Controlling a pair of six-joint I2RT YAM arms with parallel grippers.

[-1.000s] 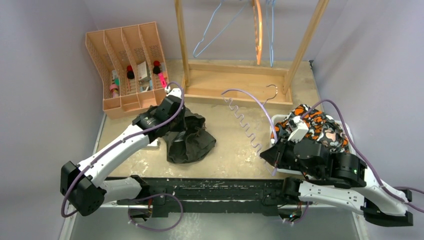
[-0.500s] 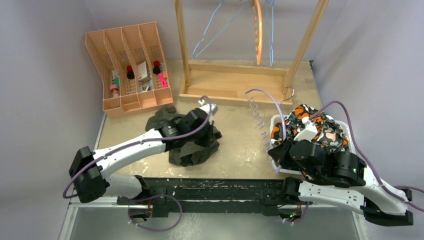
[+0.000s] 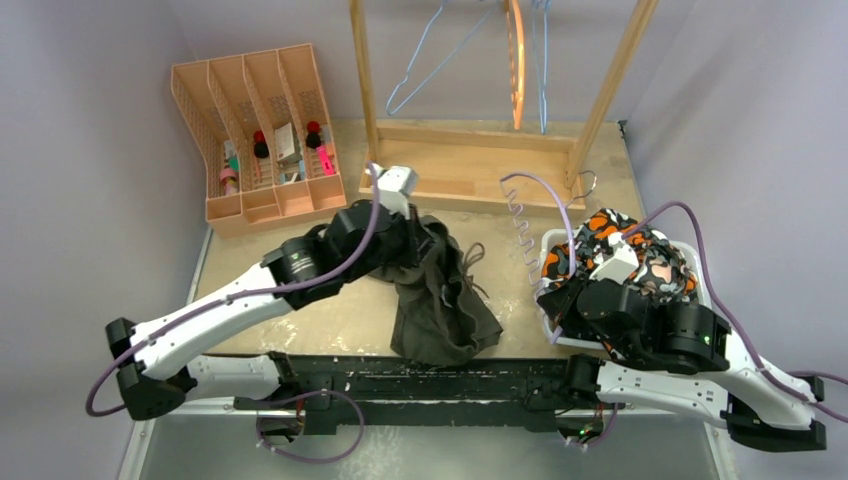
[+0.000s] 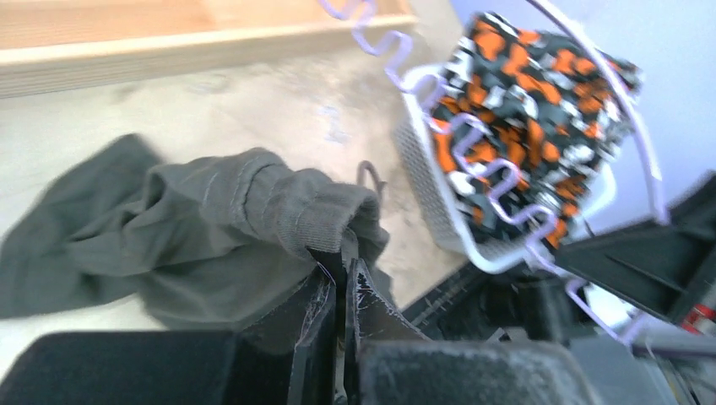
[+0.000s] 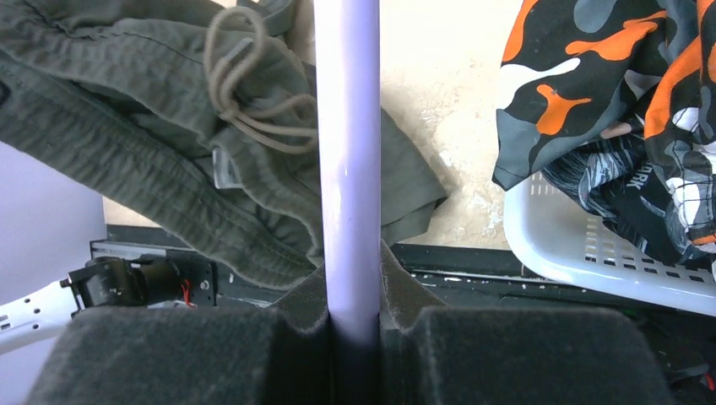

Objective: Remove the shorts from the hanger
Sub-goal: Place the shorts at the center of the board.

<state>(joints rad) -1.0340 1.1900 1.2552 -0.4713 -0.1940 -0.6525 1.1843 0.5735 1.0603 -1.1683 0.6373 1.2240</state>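
Observation:
My left gripper (image 3: 425, 238) is shut on the waistband of the olive green shorts (image 3: 440, 300) and holds them up; they hang down to the table's front edge. In the left wrist view the jaws (image 4: 342, 261) pinch the ribbed band of the olive shorts (image 4: 194, 219). My right gripper (image 3: 562, 292) is shut on a bare lilac hanger (image 3: 545, 205), whose bar (image 5: 348, 169) runs between the fingers (image 5: 350, 261). The camouflage shorts (image 3: 625, 245) lie in a white basket (image 3: 700, 285) over dark patterned shorts (image 5: 625, 194). The black shorts do not show.
A wooden clothes rack (image 3: 470, 170) stands at the back with blue hangers (image 3: 420, 60) and an orange hanger (image 3: 515, 60). A peach organizer (image 3: 255, 130) with small items is at the back left. A black rail (image 3: 420, 375) runs along the front edge.
My left arm swung right and lifted the olive shorts off the table, towards the basket. My right gripper drew the bare hanger closer to the basket.

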